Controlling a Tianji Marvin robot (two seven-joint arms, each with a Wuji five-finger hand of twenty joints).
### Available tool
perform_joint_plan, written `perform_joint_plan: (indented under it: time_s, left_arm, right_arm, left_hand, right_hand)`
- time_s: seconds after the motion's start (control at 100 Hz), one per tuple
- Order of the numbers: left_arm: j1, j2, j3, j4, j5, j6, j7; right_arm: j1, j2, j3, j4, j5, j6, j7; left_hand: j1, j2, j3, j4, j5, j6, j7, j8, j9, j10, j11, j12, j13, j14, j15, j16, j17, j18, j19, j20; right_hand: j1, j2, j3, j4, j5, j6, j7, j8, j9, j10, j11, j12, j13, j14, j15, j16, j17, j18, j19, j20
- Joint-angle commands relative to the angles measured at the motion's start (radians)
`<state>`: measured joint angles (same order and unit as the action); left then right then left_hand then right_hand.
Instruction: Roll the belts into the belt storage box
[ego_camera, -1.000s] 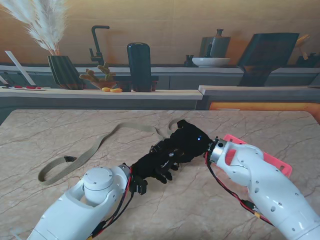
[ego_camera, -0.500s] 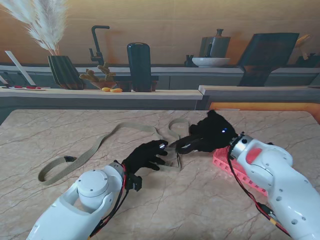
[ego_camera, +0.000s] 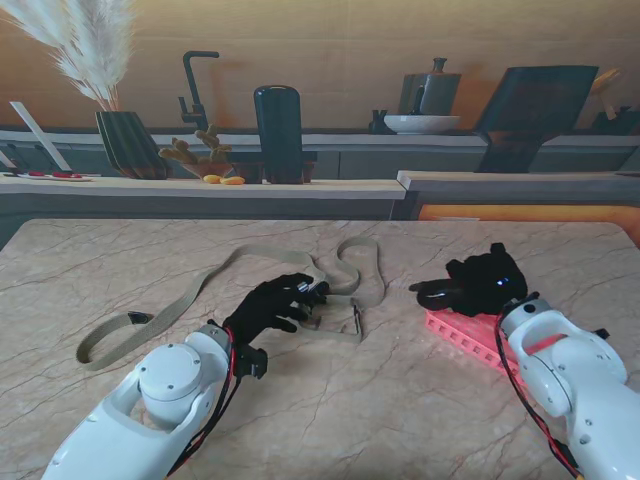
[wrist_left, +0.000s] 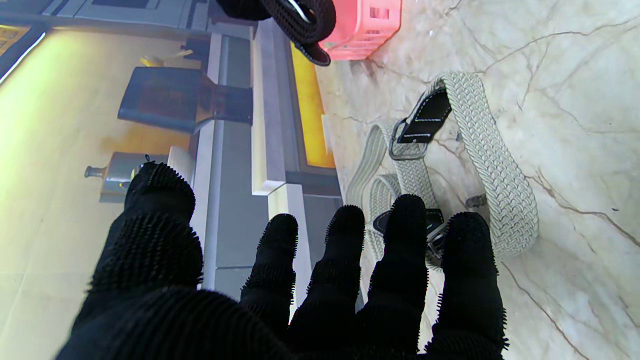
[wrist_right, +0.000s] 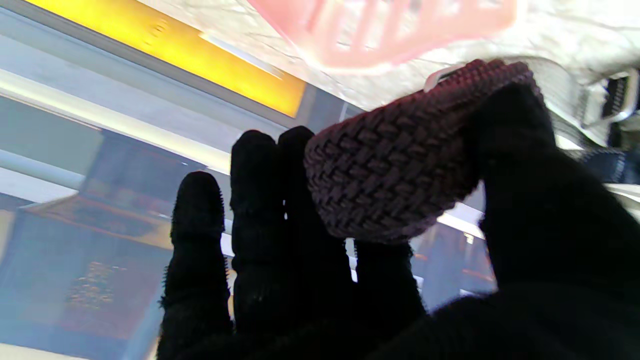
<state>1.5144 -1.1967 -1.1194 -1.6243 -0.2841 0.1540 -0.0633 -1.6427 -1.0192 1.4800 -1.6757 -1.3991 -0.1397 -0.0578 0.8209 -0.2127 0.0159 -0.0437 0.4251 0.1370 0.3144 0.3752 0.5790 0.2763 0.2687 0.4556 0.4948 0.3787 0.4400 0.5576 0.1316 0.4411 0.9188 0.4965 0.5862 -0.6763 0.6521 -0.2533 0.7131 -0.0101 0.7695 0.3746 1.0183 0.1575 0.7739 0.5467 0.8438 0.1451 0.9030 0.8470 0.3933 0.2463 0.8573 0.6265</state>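
Note:
A long beige woven belt (ego_camera: 200, 290) lies looped across the table, its buckle end (wrist_left: 417, 127) with a black leather tab near my left hand. My left hand (ego_camera: 268, 305) hovers part open over the belt's loops, fingers (wrist_left: 407, 235) spread above the weave. My right hand (ego_camera: 478, 283) is shut on a rolled dark woven belt (wrist_right: 395, 150), pinched between thumb and fingers, held just over the pink storage box (ego_camera: 465, 330). The same dark roll (wrist_left: 300, 20) and the pink storage box (wrist_left: 367, 27) show in the left wrist view.
A counter ledge (ego_camera: 200, 187) runs along the table's far side, with a dark vase of pampas grass (ego_camera: 125, 140), a black cylinder (ego_camera: 278, 133) and a bowl (ego_camera: 422, 123) behind it. Marble table edge (ego_camera: 620, 228) lies at the far right.
My right hand has drawn away to the right with the dark rolled belt, from beside the left hand to over the pink box. My left hand has moved to the left.

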Motion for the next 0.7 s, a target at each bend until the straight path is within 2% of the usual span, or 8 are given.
perform_joint_plan:
  time_s: [0.0,0.2,0.41,0.55,0.69]
  left_arm:
    - [0.008,-0.006,-0.001,0.005,-0.006,-0.001,-0.004]
    - [0.011,-0.007,-0.002,0.005,-0.006,0.001,0.000]
    - [0.015,-0.007,-0.006,0.001,-0.005,0.004,0.004]
    - [0.021,-0.007,-0.011,-0.002,0.000,0.004,0.010]
    - [0.022,-0.007,-0.016,-0.002,0.004,0.005,0.013]
  right_arm:
    - [-0.020,0.003,0.013,0.021,-0.001,0.016,-0.022]
    - [-0.050,-0.003,0.030,0.045,-0.008,0.108,-0.062]
    - [-0.057,-0.007,0.007,0.097,-0.003,0.199,-0.101]
    - [-0.029,-0.012,-0.034,0.164,0.041,0.260,-0.123]
    - [0.019,-0.021,-0.095,0.255,0.134,0.314,-0.148]
  left_hand:
    - [-0.001,0.019,-0.022,0.025,0.023,-0.039,-0.020,0.015,0.007,-0.030,-0.010,0.001,0.018,-0.030,0.016,0.004,0.007,-0.012,0.012,0.000]
    - [0.001,0.023,-0.023,0.024,0.027,-0.042,-0.019,0.018,0.009,-0.031,-0.010,0.002,0.022,-0.028,0.020,0.007,0.009,-0.013,0.016,0.001]
    - [0.002,0.026,-0.024,0.024,0.031,-0.043,-0.017,0.020,0.011,-0.031,-0.009,0.003,0.025,-0.027,0.025,0.010,0.009,-0.015,0.017,0.000]
    - [0.003,0.027,-0.025,0.023,0.032,-0.042,-0.017,0.021,0.014,-0.030,-0.008,0.004,0.028,-0.024,0.027,0.011,0.012,-0.014,0.019,0.000]
    - [0.002,0.029,-0.025,0.023,0.032,-0.042,-0.018,0.021,0.014,-0.030,-0.008,0.004,0.029,-0.024,0.029,0.012,0.012,-0.014,0.019,-0.001]
  right_hand:
    - [0.180,0.167,0.141,0.054,0.126,-0.093,0.233,0.081,-0.006,0.032,0.051,0.026,-0.011,-0.014,0.031,0.019,-0.021,0.012,0.032,0.027]
    - [0.188,0.164,0.145,0.056,0.129,-0.078,0.231,0.081,-0.011,0.047,0.057,0.026,-0.020,-0.002,0.040,0.023,-0.034,0.019,0.043,0.030]
    - [0.189,0.160,0.148,0.059,0.132,-0.075,0.229,0.080,-0.011,0.050,0.061,0.025,-0.022,0.003,0.045,0.024,-0.040,0.025,0.051,0.032]
    - [0.186,0.158,0.148,0.062,0.131,-0.074,0.228,0.079,-0.013,0.051,0.065,0.024,-0.023,0.004,0.051,0.024,-0.042,0.028,0.060,0.034]
    - [0.175,0.150,0.160,0.074,0.130,-0.075,0.228,0.077,-0.017,0.050,0.072,0.018,-0.024,0.004,0.060,0.021,-0.047,0.029,0.075,0.035]
